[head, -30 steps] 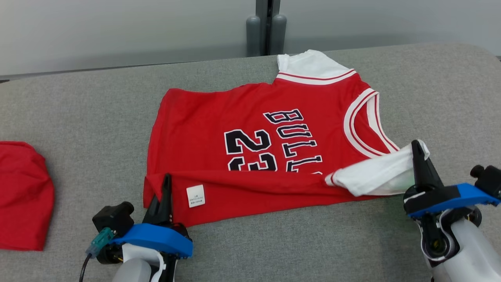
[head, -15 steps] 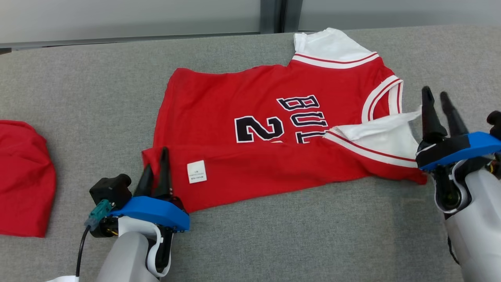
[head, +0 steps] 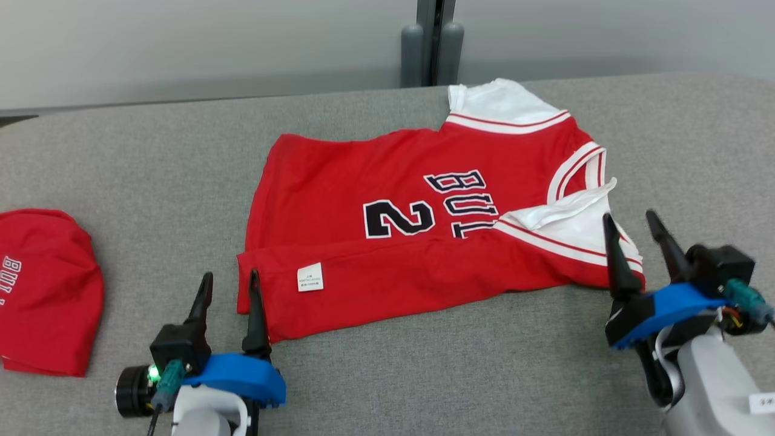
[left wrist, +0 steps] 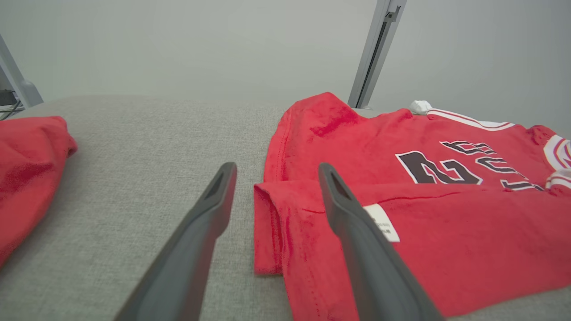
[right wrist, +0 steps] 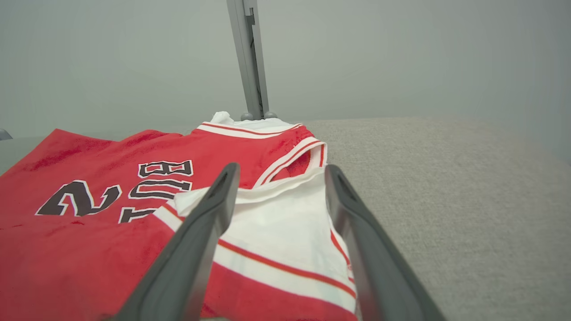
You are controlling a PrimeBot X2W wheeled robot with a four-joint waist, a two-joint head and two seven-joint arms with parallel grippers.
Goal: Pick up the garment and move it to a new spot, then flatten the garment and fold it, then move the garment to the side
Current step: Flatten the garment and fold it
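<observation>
The garment, a red jersey with white sleeves and black lettering, lies on the grey table. Its near long edge is folded up over the front, showing a white label. My left gripper stands open at the folded edge's left corner, holding nothing; the corner lies between and below its fingers. At the folded white sleeve on the right end, my right gripper is open and holds nothing. In the right wrist view the sleeve lies between and under the fingers.
A second red garment lies bunched at the table's left edge, also seen in the left wrist view. A grey post stands behind the table's far edge against a pale wall. Bare grey table stretches right of the jersey.
Both grippers have opened and let go of the jersey's near edge, which now lies folded over the front. Both have drawn back toward me. The camera has also shifted.
</observation>
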